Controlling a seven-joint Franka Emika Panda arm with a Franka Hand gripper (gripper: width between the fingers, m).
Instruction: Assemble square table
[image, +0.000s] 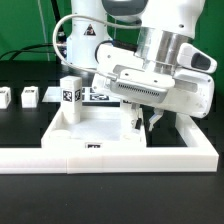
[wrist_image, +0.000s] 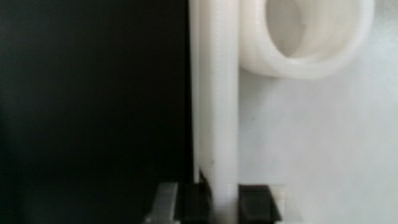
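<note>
The square table's white slab (image: 105, 126) lies inside the corner of the rail. A white tagged leg (image: 72, 97) stands upright at the slab's far corner, on the exterior view's left. My gripper (image: 150, 122) reaches down to the slab's side on the exterior view's right. In the wrist view my gripper (wrist_image: 217, 198) is shut on the slab's thin white edge (wrist_image: 217, 100), which runs straight out between the two dark fingers (wrist_image: 260, 203). A round corner socket (wrist_image: 267, 55) shows beside that edge, far from the fingers.
The long white L-shaped rail (image: 120, 153) runs along the front and up the exterior view's right. Two small white leg blocks (image: 30, 96) sit on the black table further left. The marker board (image: 98, 97) lies behind the slab, partly hidden by the arm.
</note>
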